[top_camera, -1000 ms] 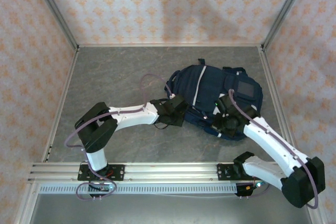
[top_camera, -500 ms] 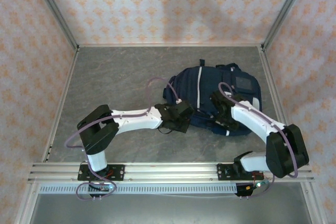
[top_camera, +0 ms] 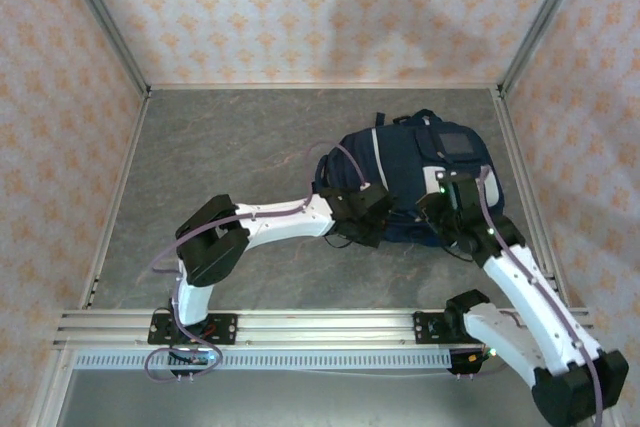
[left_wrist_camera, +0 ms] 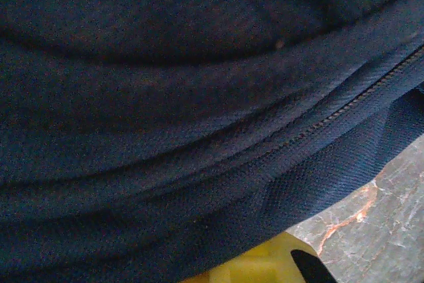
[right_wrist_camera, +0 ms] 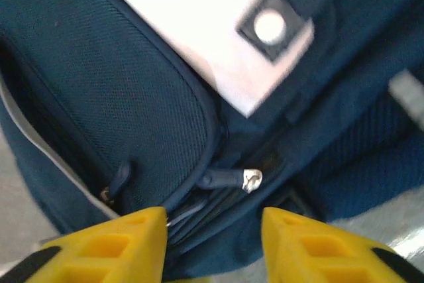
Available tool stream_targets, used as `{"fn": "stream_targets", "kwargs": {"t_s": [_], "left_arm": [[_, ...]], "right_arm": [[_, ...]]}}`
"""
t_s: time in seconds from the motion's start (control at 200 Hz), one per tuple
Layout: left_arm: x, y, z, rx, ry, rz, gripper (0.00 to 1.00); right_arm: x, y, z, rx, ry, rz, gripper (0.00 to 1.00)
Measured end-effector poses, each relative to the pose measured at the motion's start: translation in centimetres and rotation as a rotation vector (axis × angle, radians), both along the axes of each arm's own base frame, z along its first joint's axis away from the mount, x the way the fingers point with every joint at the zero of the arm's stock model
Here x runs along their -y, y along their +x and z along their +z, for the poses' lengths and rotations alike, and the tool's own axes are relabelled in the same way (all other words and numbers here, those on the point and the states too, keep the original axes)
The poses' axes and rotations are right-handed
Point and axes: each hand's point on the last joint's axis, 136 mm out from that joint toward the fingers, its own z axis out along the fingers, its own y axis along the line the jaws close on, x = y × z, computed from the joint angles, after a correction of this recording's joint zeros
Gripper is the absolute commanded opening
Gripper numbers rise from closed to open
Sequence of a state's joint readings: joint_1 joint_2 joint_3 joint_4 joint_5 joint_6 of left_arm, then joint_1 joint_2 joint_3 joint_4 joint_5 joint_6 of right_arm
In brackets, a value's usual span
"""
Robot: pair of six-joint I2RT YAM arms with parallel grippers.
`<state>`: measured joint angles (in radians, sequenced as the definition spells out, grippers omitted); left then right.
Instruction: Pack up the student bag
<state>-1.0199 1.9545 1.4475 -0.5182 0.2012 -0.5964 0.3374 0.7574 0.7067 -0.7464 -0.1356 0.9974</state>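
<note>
You are working on the student bag (top_camera: 400, 162), which is lying flat toward the far right corner of the bench (top_camera: 230, 147), close to its right edge. Your left tool (top_camera: 365, 215) is pressing into the bag's near-left side. Navy fabric is crowding its camera, and the tool is shut. Your right tool (right_wrist_camera: 213, 217) is standing wide apart and gripping nothing, with a zip pull (right_wrist_camera: 233, 178) sitting just ahead between its fingers (right_wrist_camera: 132, 236). The zip line (left_wrist_camera: 344, 107) by the left tool is running shut, so I am judging the packing barely begun, with opening coming first. Bare bench is lying to the left and far side, while the right wall (top_camera: 590, 97) is leaving little room.
</note>
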Motion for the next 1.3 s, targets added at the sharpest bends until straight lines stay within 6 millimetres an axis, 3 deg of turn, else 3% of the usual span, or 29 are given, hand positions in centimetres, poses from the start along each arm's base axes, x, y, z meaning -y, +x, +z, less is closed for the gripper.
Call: {"fn": "stream_targets", "kwargs": {"t_s": [0.18, 0.335, 0.56, 0.836, 0.986, 1.301], "left_arm": [[0.7, -0.8, 0.3, -0.018, -0.008, -0.026, 0.00], [0.9, -1.2, 0.4, -0.027, -0.006, -0.037, 0.00], [0.9, -1.4, 0.4, -0.032, -0.004, -0.041, 0.00], [0.7, -1.4, 0.3, -0.033, 0.001, -0.041, 0.00], [0.4, -1.4, 0.1, -0.022, 0.017, -0.051, 0.00], [-2.9, -0.7, 1.0, 0.004, 0.030, -0.015, 0.00]], "right_arm": [[-0.4, -3.2, -4.6, -0.098, 0.228, -0.174, 0.51], [-0.7, -4.0, -7.4, -0.167, 0.330, -0.281, 0.54], [-1.8, -2.7, -8.6, -0.127, 0.426, -0.321, 0.48], [-1.5, -1.1, -9.5, -0.085, 0.352, -0.297, 0.00], [-1.3, -1.1, -9.6, -0.077, 0.302, -0.266, 0.00], [-1.1, -1.3, -9.3, -0.065, 0.240, -0.204, 0.00]]}}
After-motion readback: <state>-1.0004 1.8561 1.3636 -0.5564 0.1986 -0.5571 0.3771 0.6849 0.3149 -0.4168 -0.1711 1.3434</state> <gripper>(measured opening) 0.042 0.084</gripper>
